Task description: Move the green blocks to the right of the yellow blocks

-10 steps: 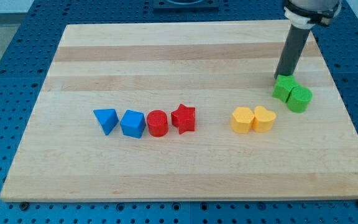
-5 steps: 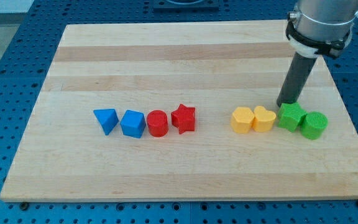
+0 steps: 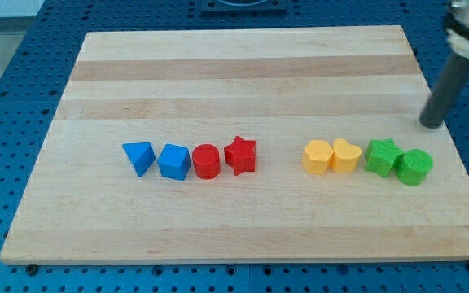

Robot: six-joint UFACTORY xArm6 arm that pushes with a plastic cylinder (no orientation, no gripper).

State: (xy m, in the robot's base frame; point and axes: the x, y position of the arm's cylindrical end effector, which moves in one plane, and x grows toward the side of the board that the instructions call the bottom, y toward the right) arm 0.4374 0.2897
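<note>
Two yellow blocks sit side by side right of the board's middle: a yellow block (image 3: 317, 156) and a yellow heart (image 3: 347, 155). A green star (image 3: 383, 156) stands just right of the heart. A green cylinder (image 3: 414, 167) sits just right of the star. My tip (image 3: 432, 124) is above and to the right of the green cylinder, apart from all blocks, near the board's right edge.
A blue triangle (image 3: 139, 157), a blue cube (image 3: 173, 161), a red cylinder (image 3: 207, 161) and a red star (image 3: 240, 155) form a row left of the middle. The wooden board (image 3: 234, 65) lies on a blue pegboard table.
The green blocks were pushed down into line right of the yellow heart. My tip then drew away up and to the right, leaving the blocks.
</note>
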